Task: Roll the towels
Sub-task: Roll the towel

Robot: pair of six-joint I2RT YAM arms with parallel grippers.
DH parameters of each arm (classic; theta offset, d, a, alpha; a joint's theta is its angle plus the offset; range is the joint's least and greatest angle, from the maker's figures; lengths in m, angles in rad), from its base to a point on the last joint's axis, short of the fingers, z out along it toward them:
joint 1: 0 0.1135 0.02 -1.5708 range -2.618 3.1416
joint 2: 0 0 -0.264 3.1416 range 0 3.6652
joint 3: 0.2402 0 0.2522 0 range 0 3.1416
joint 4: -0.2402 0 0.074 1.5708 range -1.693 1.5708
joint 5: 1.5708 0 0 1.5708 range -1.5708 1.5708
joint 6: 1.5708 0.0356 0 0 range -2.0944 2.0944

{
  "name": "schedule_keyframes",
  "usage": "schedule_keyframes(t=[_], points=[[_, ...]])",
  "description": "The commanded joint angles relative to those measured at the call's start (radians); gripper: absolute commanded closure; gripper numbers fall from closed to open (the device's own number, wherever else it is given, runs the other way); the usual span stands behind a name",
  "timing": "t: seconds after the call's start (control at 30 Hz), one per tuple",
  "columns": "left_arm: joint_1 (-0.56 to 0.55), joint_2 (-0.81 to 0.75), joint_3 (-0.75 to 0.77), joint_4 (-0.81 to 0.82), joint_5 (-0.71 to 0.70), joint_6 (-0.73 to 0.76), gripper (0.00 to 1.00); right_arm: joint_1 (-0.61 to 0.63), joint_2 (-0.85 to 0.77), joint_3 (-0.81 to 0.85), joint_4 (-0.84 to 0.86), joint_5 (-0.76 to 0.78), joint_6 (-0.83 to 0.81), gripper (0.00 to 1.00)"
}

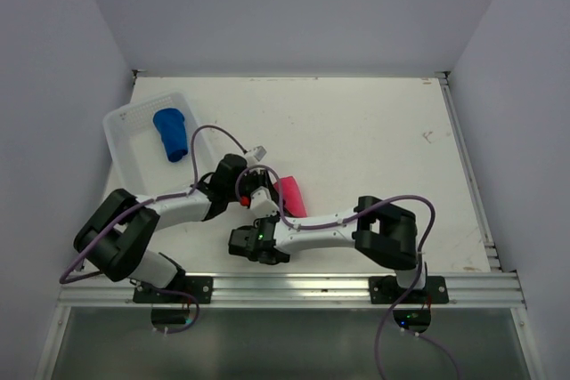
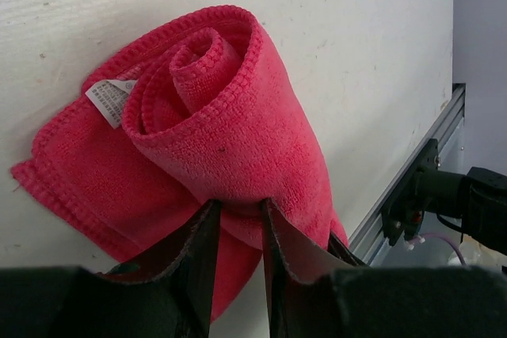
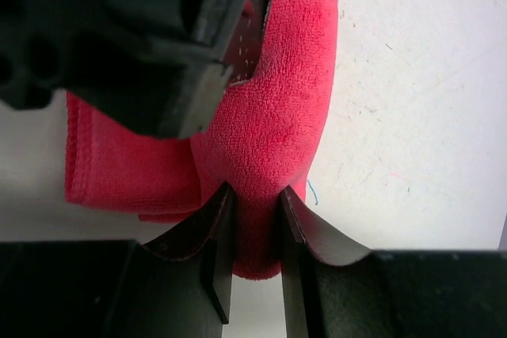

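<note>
The pink-red towel (image 1: 289,195) lies mid-table, partly rolled into a thick coil (image 2: 230,124) with a flat tail and a white label (image 2: 111,100) at its left. My left gripper (image 2: 238,210) is at the side of the roll, around its middle. From the opposite side my right gripper (image 3: 253,195) is shut on the near end of that same towel (image 3: 269,124), with the left gripper's black body just above it. The blue towel (image 1: 171,133) sits rolled inside the white basket (image 1: 122,127) at the back left.
The basket stands close behind the left arm's elbow. A metal rail (image 1: 294,287) runs along the table's near edge, with both arm bases on it. White walls enclose the table on three sides.
</note>
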State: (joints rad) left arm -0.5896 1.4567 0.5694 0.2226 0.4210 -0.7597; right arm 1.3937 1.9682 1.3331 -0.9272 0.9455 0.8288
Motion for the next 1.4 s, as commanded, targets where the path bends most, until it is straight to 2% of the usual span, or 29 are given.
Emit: schedule_keyframes(t=[0.0, 0.23, 0.4, 0.5, 0.57, 0.77, 1.0, 1.37], points=[[-0.013, 0.027, -0.019, 0.107, 0.021, -0.007, 0.69, 0.013, -0.011, 0.021, 0.031, -0.001, 0.003, 0.77], [-0.015, 0.039, -0.031, 0.047, -0.045, 0.055, 0.69, 0.007, -0.074, -0.017, 0.079, -0.028, 0.003, 0.71], [-0.013, 0.037, -0.049, 0.012, -0.073, 0.076, 0.69, -0.025, -0.17, -0.098, 0.139, -0.077, 0.021, 0.53], [-0.012, 0.031, -0.06, 0.006, -0.077, 0.079, 0.69, -0.038, -0.221, -0.132, 0.151, -0.083, 0.043, 0.48], [-0.012, 0.028, -0.065, 0.003, -0.079, 0.08, 0.69, -0.047, -0.282, -0.158, 0.189, -0.099, 0.03, 0.44], [-0.012, 0.024, -0.059, -0.008, -0.085, 0.083, 0.69, -0.119, -0.484, -0.333, 0.444, -0.29, -0.02, 0.34], [-0.009, 0.024, -0.052, -0.025, -0.096, 0.091, 0.69, -0.278, -0.64, -0.558, 0.706, -0.556, -0.048, 0.33], [-0.006, 0.024, -0.068, -0.042, -0.119, 0.103, 0.7, -0.314, -0.598, -0.657, 0.866, -0.671, -0.016, 0.33]])
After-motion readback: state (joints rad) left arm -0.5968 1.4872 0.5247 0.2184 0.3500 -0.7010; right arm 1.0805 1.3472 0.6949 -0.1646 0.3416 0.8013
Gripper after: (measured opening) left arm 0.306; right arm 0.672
